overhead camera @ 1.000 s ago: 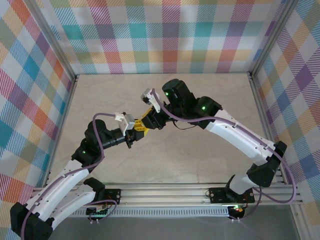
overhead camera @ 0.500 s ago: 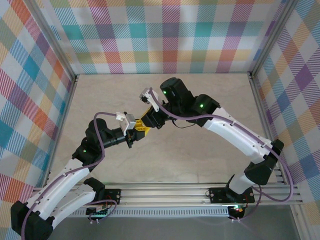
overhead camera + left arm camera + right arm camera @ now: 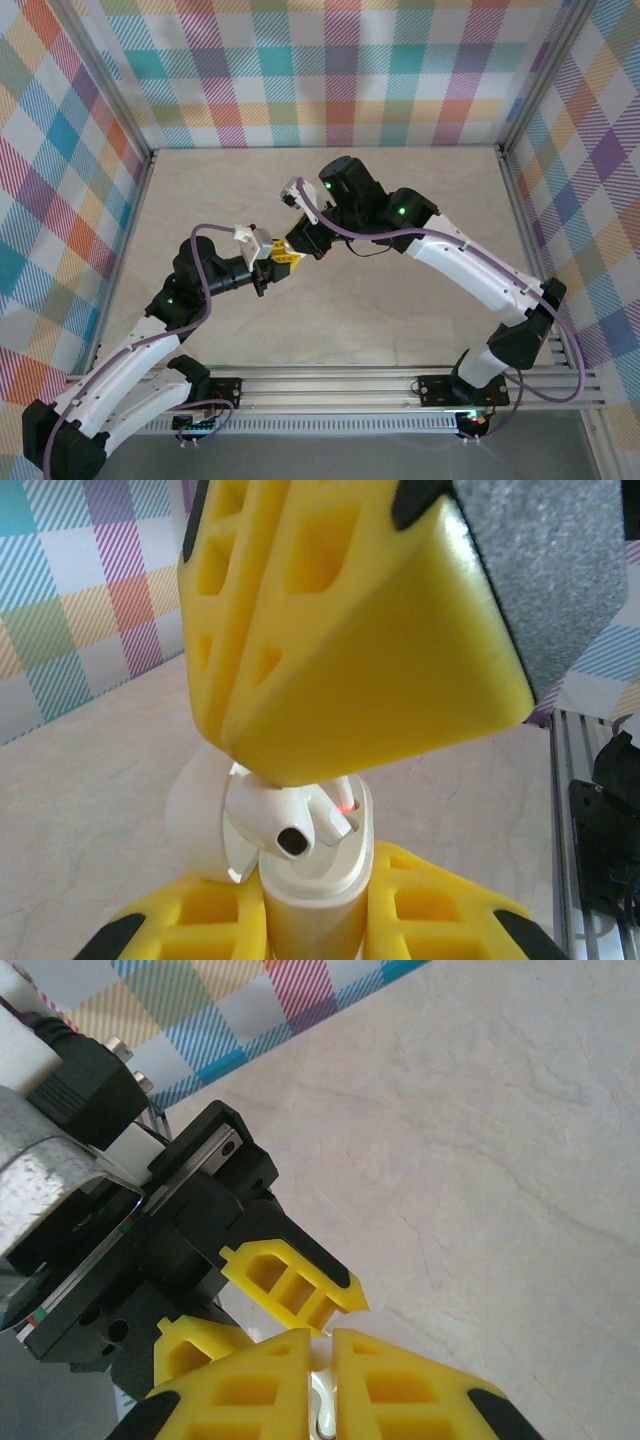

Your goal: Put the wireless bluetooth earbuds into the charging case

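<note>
My left gripper [image 3: 315, 925] is shut on the white charging case [image 3: 315, 905], which stands upright between its yellow fingers with the lid [image 3: 195, 815] swung open to the left. A white earbud [image 3: 275, 820] lies tilted across the case's open top, its dark opening facing the camera. A small red light [image 3: 345, 807] glows beside it. My right gripper [image 3: 322, 1345] comes down from above, its jaws drawn to a thin slit with the earbud's white top pinched at the tips. In the top view both grippers [image 3: 285, 258] meet above the middle of the table.
The beige table [image 3: 400, 300] has plaid walls on three sides. An aluminium rail [image 3: 590, 810] runs along the near edge. The left arm's black wrist [image 3: 150, 1260] sits close under the right fingers.
The right gripper's jaws have narrowed over the case. Both grippers have barely moved in the top view. The left gripper still holds the case.
</note>
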Available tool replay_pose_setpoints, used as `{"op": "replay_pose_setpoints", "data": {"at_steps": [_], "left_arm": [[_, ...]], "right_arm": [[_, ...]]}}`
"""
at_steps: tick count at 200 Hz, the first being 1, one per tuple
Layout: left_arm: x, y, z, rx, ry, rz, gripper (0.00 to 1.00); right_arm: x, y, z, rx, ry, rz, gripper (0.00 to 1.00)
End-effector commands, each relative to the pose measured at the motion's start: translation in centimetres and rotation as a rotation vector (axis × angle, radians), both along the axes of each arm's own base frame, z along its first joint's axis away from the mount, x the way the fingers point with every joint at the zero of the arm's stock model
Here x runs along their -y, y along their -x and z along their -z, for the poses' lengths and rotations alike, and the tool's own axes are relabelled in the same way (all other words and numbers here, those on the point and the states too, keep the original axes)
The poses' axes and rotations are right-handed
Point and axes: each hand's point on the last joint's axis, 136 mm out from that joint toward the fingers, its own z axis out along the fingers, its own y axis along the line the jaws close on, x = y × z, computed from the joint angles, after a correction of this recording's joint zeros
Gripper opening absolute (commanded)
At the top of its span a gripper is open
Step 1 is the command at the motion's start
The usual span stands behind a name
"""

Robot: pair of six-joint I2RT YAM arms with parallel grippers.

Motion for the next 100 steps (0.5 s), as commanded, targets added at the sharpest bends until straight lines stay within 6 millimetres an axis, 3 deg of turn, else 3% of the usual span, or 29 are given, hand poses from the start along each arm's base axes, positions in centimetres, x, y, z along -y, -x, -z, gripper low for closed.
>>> {"op": "replay_pose_setpoints", "data": {"at_steps": [1, 100], "left_arm": [[0.3, 0.4, -2.5, 0.072, 0.03, 0.024, 0.0], [0.4, 0.1, -2.5, 0.074, 0.026, 0.021, 0.0]], "right_arm": [[1.2, 0.1, 0.3, 0.014, 0.031, 0.011, 0.13], [2.3, 1.0, 0.0, 0.02, 0.021, 0.01, 0.1]]}}
